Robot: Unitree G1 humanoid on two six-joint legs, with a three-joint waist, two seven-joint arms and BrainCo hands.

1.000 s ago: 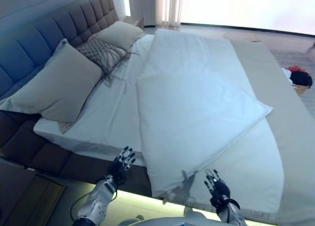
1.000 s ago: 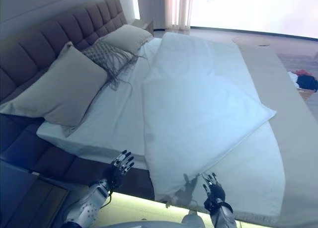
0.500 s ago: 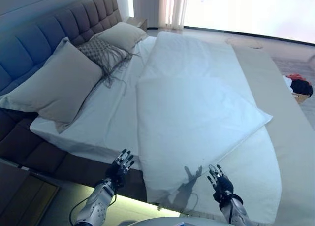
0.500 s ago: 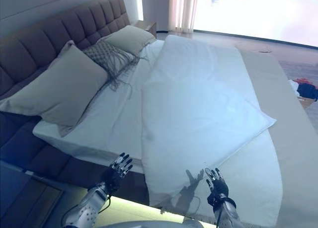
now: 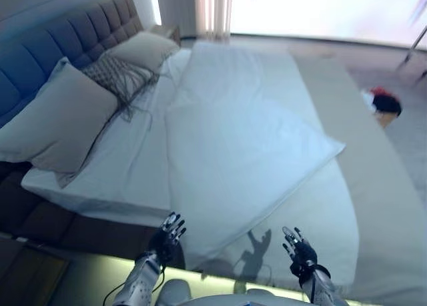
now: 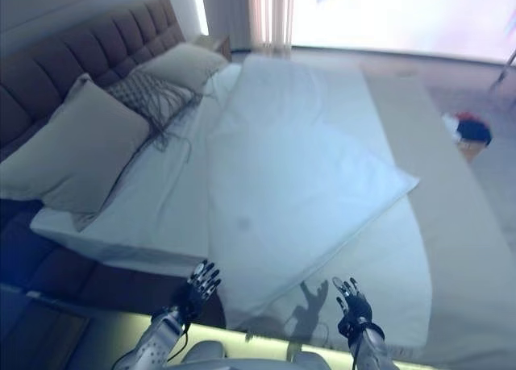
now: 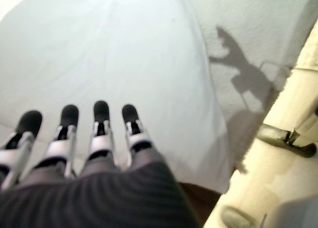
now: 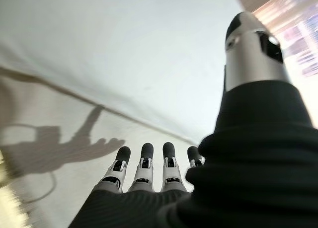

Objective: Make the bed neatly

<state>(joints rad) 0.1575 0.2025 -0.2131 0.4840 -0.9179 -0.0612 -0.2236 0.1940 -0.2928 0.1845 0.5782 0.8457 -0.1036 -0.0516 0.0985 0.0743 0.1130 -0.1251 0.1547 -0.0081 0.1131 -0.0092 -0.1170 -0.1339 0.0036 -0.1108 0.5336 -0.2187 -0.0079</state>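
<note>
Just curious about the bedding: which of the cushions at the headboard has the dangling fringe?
The patterned cushion in the middle, strands trailing onto the sheet. The large pillow nearer the robot and the pillow farther off are plain.

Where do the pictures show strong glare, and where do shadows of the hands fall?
Both eye views: window glare whitens the top edge beyond the bed. Left eye view: a hand-shaped shadow lies on the pale layer beside the white folded duvet near the right hand. Both wrist views: dark shadows cross the pale sheet.

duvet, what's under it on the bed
A white sheet shows beside the duvet, and a beige cover on the far side. What lies beneath its middle is hidden.
</note>
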